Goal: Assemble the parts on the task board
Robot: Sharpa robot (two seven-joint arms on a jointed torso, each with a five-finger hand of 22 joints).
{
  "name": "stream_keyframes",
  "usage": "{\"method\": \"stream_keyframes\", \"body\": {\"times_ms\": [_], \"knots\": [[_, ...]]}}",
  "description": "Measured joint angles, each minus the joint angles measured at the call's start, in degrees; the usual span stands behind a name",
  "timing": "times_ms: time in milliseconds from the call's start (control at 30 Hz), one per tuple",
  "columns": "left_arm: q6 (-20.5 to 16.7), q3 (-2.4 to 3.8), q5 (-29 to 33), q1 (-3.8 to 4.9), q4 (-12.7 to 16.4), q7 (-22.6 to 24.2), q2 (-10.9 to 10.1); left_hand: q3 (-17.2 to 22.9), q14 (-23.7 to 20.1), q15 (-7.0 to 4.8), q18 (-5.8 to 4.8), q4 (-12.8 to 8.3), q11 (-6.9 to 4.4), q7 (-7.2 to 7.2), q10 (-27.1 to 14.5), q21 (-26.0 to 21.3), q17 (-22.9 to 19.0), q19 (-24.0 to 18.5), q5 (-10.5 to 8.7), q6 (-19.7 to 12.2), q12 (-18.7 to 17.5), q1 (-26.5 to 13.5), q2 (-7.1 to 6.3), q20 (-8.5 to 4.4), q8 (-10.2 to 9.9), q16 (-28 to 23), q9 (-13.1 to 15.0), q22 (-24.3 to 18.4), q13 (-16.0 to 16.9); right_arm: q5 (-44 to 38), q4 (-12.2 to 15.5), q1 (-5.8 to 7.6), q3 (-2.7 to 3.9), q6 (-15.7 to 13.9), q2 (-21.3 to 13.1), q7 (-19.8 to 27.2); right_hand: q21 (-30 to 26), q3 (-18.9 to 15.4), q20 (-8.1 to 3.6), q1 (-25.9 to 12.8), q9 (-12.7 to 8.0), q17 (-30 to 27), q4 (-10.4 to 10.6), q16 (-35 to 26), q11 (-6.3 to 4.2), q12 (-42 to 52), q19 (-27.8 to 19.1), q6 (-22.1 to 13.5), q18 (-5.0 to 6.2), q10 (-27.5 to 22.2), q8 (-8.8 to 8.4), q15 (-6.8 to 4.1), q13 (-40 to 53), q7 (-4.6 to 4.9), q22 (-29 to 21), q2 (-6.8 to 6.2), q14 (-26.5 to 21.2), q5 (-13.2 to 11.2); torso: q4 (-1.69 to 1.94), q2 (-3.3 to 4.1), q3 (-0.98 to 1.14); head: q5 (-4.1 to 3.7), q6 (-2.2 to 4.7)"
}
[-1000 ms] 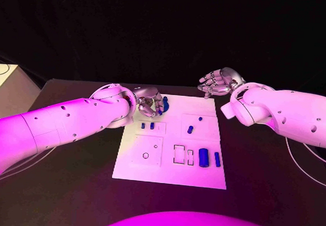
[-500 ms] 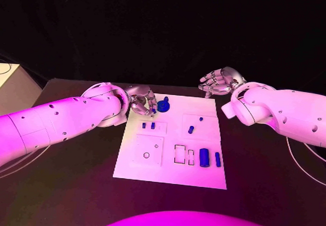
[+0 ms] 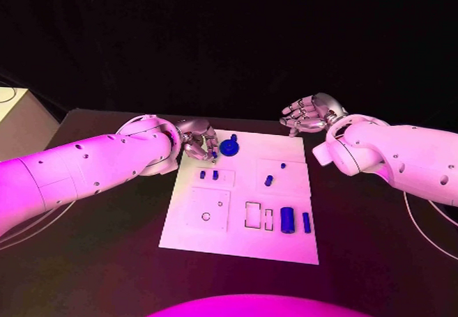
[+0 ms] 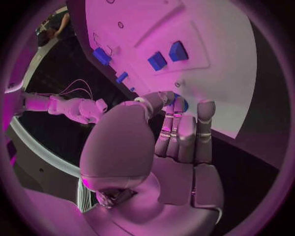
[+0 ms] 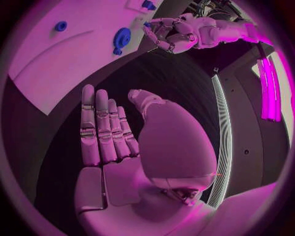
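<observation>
Hands (image 3: 199, 143) (image 3: 309, 114) flank task board's (image 3: 236, 239) far edge, a small blue part apparently held in the left.

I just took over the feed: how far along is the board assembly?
Early, by the look of it. Small blue parts stand in the task board, but a larger blue cylinder lies near the outlined slots. The left robot hand is beside a round blue part at the far edge; whether it touches it is unclear. The right robot hand is off the board, holding nothing.
</observation>
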Motion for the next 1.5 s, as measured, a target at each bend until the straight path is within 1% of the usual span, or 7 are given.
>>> {"method": "stream_keyframes", "body": {"times_ms": [367, 467, 533, 767, 1033, 1200, 1500], "knots": [[0.86, -0.16, -0.7, -0.06, -0.49, -0.45, 0.25, 0.0, 0.0, 0.0, 0.0, 0.0, 0.0, 0.0, 0.0, 0.0, -0.34, 0.0, 0.0, 0.0, 0.0, 0.0, 0.0, 0.0, 0.0, 0.0, 0.12, 0.05, 0.0, 0.0, -0.01, 0.0, 0.0, 0.0, -0.02, 0.0, 0.0, 0.0, 0.0, 0.0, -0.07, -0.08, 0.0, 0.0, 0.0, 0.0, 0.0, 0.0, 0.0, 0.0, 0.0, 0.0, -0.14, 0.0, -0.11, 0.0, 0.0, 0.0, 0.03, -0.03, 0.0, -0.02, -0.29], [1.18, -0.17, -0.82, -0.07, -0.41, -0.56, 0.17, 0.0, 0.0, 0.0, 0.0, 0.0, 0.0, -0.21, 0.42, 0.0, -0.4, 0.0, 0.0, 0.2, -0.01, 0.0, -0.01, 0.0, -0.01, 0.0, 0.12, 0.17, -0.02, 0.0, -0.03, 0.0, 0.0, 0.0, -0.03, 0.0, 0.0, 0.0, 0.0, 0.0, -0.06, -0.08, 0.0, 0.0, 0.0, 0.0, 0.0, 0.0, 0.0, 0.0, 0.0, 0.0, -0.14, 0.0, -0.11, 0.0, 0.0, 0.0, 0.03, -0.05, 0.01, -0.05, -0.3], [1.39, -0.17, -0.87, -0.08, -0.37, -0.62, 0.17, -0.31, 0.0, 0.0, 0.0, 0.01, -0.01, -0.11, 0.42, 0.0, -0.46, 0.0, 0.0, 0.32, -0.27, 0.0, -0.01, 0.0, -0.01, 0.0, 0.12, 0.17, -0.02, 0.0, -0.03, 0.0, 0.0, 0.0, -0.03, 0.0, 0.0, 0.0, 0.0, 0.0, -0.07, -0.08, 0.0, 0.0, 0.0, 0.0, 0.0, 0.0, 0.0, 0.0, 0.0, 0.0, -0.14, 0.0, -0.11, 0.0, 0.0, 0.0, 0.03, -0.05, -0.03, -0.12, -0.27], [1.98, -0.19, -0.98, -0.13, -0.37, -0.75, 0.41, -0.31, 0.0, 0.0, 0.0, 0.01, -0.01, -0.04, 0.42, 0.0, -0.46, 0.0, 0.0, 0.44, -0.27, 0.0, -0.01, 0.0, -0.22, 0.0, 0.24, 0.17, -0.02, 0.0, -0.03, -0.01, 0.01, 0.0, 0.0, 0.0, 0.0, 0.0, 0.0, 0.0, -0.06, -0.07, 0.0, 0.0, 0.0, 0.0, 0.0, 0.0, 0.0, 0.0, 0.0, 0.0, -0.13, 0.0, -0.11, 0.0, 0.0, 0.0, 0.01, -0.05, -0.06, -0.09, -0.23], [2.5, -0.24, -1.08, -0.24, -0.78, -0.92, 0.68, -0.31, 0.0, 0.0, 0.01, 0.01, 0.0, -0.04, 0.42, 0.0, -0.58, 0.0, 0.0, 0.43, -0.27, -0.24, 0.23, 0.0, -0.31, 0.0, 0.24, 0.29, -0.02, 0.0, -0.03, -0.01, 0.0, 0.0, -0.02, 0.01, 0.0, 0.0, 0.0, 0.0, -0.06, -0.07, 0.0, 0.0, 0.0, 0.0, 0.0, 0.0, 0.0, 0.0, 0.0, 0.0, -0.13, 0.0, -0.1, 0.0, 0.0, 0.0, 0.01, -0.03, -0.07, -0.05, -0.4], [2.65, -0.24, -1.15, -0.25, -0.91, -0.96, 0.73, -0.31, 0.0, 0.0, 0.01, 0.01, -0.2, -0.03, 0.62, 0.0, -0.58, 0.0, 0.0, 0.42, -0.27, -0.24, 0.23, 0.0, -0.31, 0.0, 0.24, 0.29, -0.02, 0.0, -0.03, -0.02, 0.0, 0.0, -0.05, 0.01, 0.0, 0.0, 0.0, 0.0, -0.06, -0.07, 0.0, 0.0, 0.0, 0.0, 0.0, 0.0, 0.0, 0.0, 0.0, 0.0, -0.13, 0.0, -0.1, 0.0, 0.0, 0.0, 0.03, -0.03, -0.07, -0.05, -0.44], [2.7, -0.23, -1.17, -0.26, -1.04, -1.11, 0.6, -0.31, 0.0, 0.0, 0.0, 0.01, -0.2, -0.22, 0.62, 0.0, -0.58, 0.0, 0.0, 0.6, -0.27, -0.24, 0.22, 0.0, -0.33, 0.0, 0.26, 0.28, -0.02, 0.0, -0.02, -0.02, 0.0, 0.0, -0.08, 0.01, 0.0, 0.0, 0.0, 0.0, -0.06, -0.07, 0.0, 0.0, 0.0, 0.0, 0.0, 0.0, 0.0, 0.0, 0.0, 0.0, -0.12, 0.0, -0.1, 0.0, 0.0, 0.0, 0.02, -0.05, -0.07, -0.06, -0.51]]}}
